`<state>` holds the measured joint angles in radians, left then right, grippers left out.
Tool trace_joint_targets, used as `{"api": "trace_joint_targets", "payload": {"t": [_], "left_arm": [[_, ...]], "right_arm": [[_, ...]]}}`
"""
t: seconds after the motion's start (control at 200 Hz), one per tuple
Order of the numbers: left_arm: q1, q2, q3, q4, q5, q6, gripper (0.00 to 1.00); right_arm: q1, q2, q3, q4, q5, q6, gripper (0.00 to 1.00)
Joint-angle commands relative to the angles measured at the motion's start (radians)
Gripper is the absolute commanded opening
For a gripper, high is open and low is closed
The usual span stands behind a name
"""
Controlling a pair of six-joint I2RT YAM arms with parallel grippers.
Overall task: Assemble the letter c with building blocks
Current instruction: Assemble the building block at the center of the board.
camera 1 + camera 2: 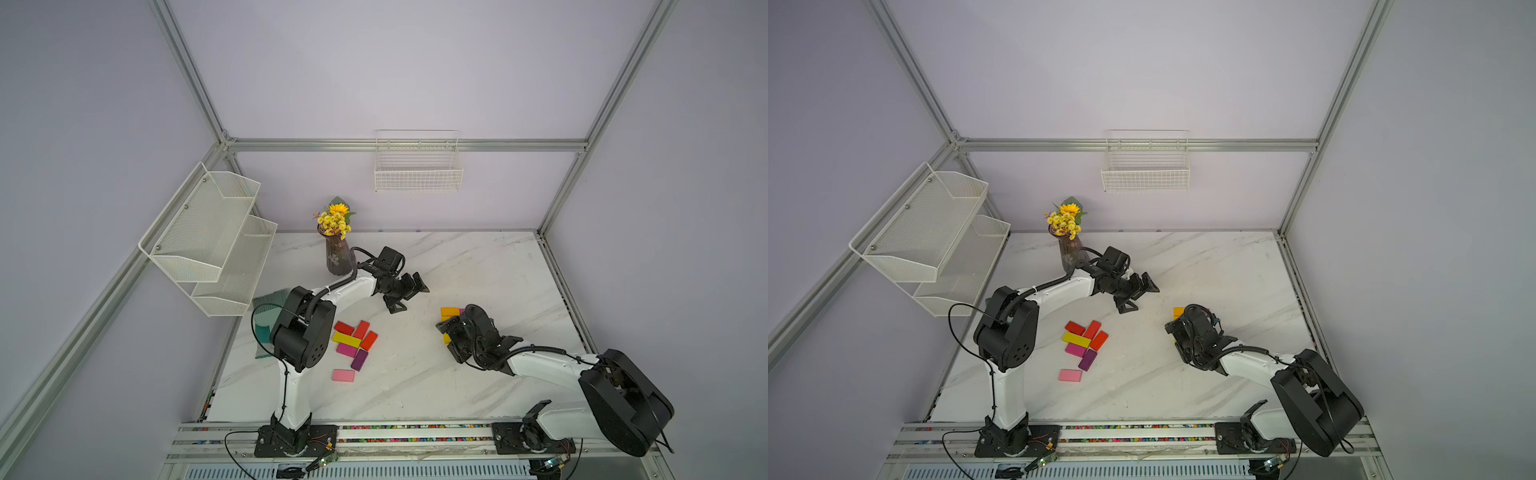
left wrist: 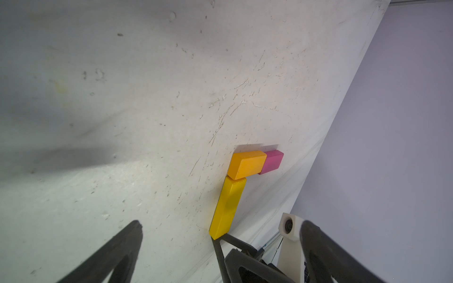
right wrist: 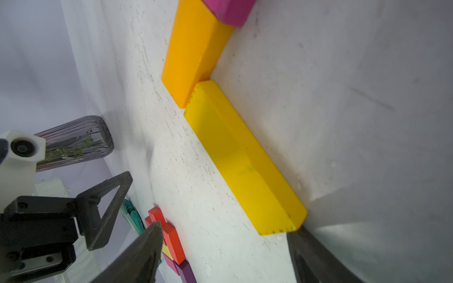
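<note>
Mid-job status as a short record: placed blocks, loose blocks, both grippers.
placed: orange block and magenta block end to end; long yellow block meets orange's end at a right angle
loose: pile of six; pink block apart
left gripper: open, empty
right gripper: open, one finger at long yellow block's free end

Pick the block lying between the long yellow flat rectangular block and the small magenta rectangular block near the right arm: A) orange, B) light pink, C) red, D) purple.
A: in the left wrist view the orange rectangular block touches both the long yellow block and the magenta block.
</note>
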<state>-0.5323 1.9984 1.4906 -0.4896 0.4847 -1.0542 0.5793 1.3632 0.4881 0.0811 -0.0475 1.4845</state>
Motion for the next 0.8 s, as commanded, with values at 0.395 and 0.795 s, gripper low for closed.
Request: {"api": "trace_joint_targets", "payload": {"t": [0.395,0.795], "left_arm": [[0.006,0.004,0.039,0.02,0.018,0.005,1.0],[0.009,-0.082,0.005,0.013,0.01,0.009,1.0]], "right_arm": [[-0.022,-0.028,-0.008,-0.044,-0.064,0.004,0.82],[-0.257,-0.159,0.105,-0.198,-0.236,-0.159,0.82]]}}
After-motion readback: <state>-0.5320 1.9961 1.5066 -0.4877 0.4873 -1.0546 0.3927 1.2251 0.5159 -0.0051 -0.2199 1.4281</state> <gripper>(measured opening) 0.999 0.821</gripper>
